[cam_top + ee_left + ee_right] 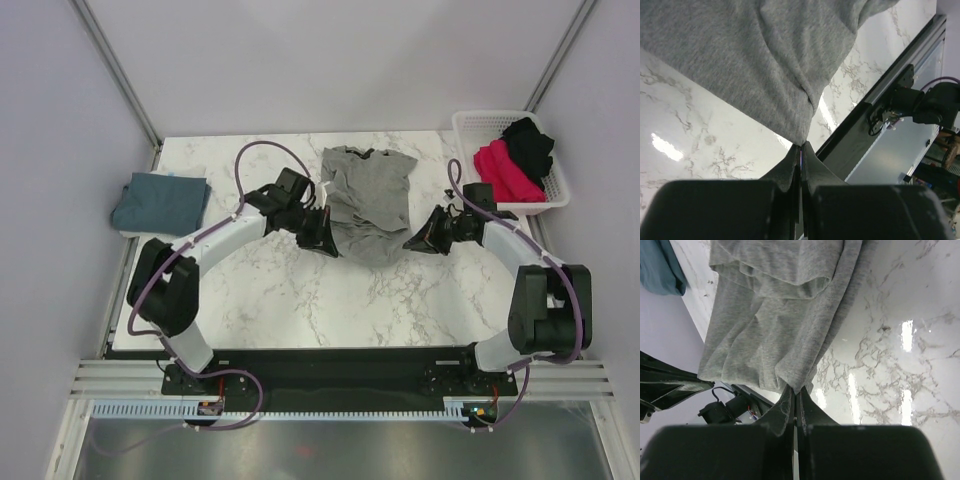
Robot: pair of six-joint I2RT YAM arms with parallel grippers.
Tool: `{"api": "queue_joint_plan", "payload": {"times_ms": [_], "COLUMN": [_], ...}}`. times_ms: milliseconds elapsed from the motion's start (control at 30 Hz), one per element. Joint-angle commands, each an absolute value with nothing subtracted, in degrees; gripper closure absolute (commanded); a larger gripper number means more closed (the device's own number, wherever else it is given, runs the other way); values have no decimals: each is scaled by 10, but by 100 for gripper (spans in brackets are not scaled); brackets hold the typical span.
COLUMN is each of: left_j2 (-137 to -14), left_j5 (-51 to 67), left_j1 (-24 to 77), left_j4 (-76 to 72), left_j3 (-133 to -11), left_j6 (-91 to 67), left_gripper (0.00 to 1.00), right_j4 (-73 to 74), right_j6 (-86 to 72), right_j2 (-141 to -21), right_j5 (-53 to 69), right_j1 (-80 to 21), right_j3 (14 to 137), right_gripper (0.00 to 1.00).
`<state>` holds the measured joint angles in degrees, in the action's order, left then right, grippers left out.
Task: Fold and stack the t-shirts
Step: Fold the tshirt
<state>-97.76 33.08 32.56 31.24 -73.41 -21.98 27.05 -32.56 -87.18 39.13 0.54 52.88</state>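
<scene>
White marble table (270,290) fills the top view between pale walls. On it we see the grey t-shirt (368,200) lying with its collar at the far end and its near edge bunched between the two arms. The left gripper (325,238) meets that edge on one side and the right gripper (415,243) on the other. A folded teal t-shirt (160,200) rests at the table's left edge. At the far right a white basket (488,114) holds a pink t-shirt (500,170) and a black t-shirt (528,145).

From the left wrist, we find the fingers pressed together, pinching a corner of the grey cloth well above the marble.

From the right wrist, we see those fingers likewise clamped on a corner of the grey cloth, which spreads away in folds.
</scene>
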Motion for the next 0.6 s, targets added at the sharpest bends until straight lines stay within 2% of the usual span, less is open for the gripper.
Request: {"api": "queue_joint_plan", "payload": {"times_ms": [0,33,67,100,567], "left_j2": [-925,-919,-905,-897,-800], "left_j5": [339,339,392,391,362], "left_j1": [337,337,338,338,326], "left_j4": [309,309,314,347,391], "left_j3": [-726,-721,-719,-716,-701], "left_j6": [-200,-200,-202,-130,-88], "left_gripper": [98,98,98,98,98], "right_j4": [300,305,315,320,381], "right_j6": [-320,-319,-317,-314,-264], "right_j2": [-824,-817,-812,-799,-704], "right_j5": [402,403,403,401,374], "right_j1": [7,7,7,7,7], "right_j3": [539,544,547,550,573], "right_gripper": [100,100,100,100,100]}}
